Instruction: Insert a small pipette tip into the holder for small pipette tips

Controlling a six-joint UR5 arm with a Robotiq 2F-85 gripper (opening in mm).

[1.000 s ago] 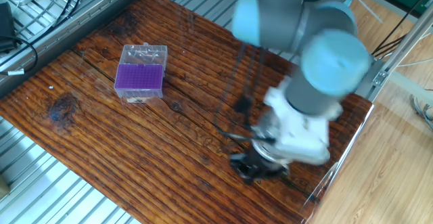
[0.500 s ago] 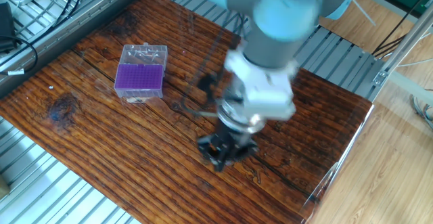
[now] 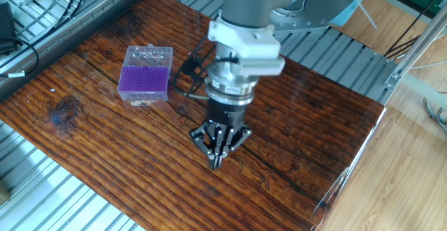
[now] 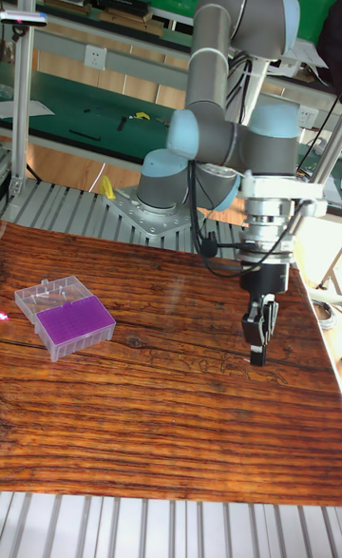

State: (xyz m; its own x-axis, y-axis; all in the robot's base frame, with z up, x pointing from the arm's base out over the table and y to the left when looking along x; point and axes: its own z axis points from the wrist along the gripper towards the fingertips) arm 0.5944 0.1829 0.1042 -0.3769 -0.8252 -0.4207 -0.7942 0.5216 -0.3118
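Observation:
The holder for small pipette tips (image 3: 144,79) is a small clear box with a purple grid top and an open clear lid, standing on the left part of the wooden table (image 3: 105,140). In the tall fixed view the holder (image 4: 76,320) sits at mid-left. My gripper (image 3: 218,162) points down at a slant over the table's middle, well to the right of the holder and apart from it. Its fingers are pressed together at the tips. In the tall fixed view the gripper (image 4: 257,356) hangs well above the wood. Any small pipette tip between the fingers is too small to make out.
Metal slatted framing (image 3: 42,196) surrounds the wooden table. Black cables (image 3: 28,21) lie at the top left. The table's right edge (image 3: 349,168) drops to a wooden floor. The arm's base (image 4: 161,202) stands behind the table.
The arm has swept left from the table's right edge to its middle, closer to the holder, and now looks still. The holder has not moved.

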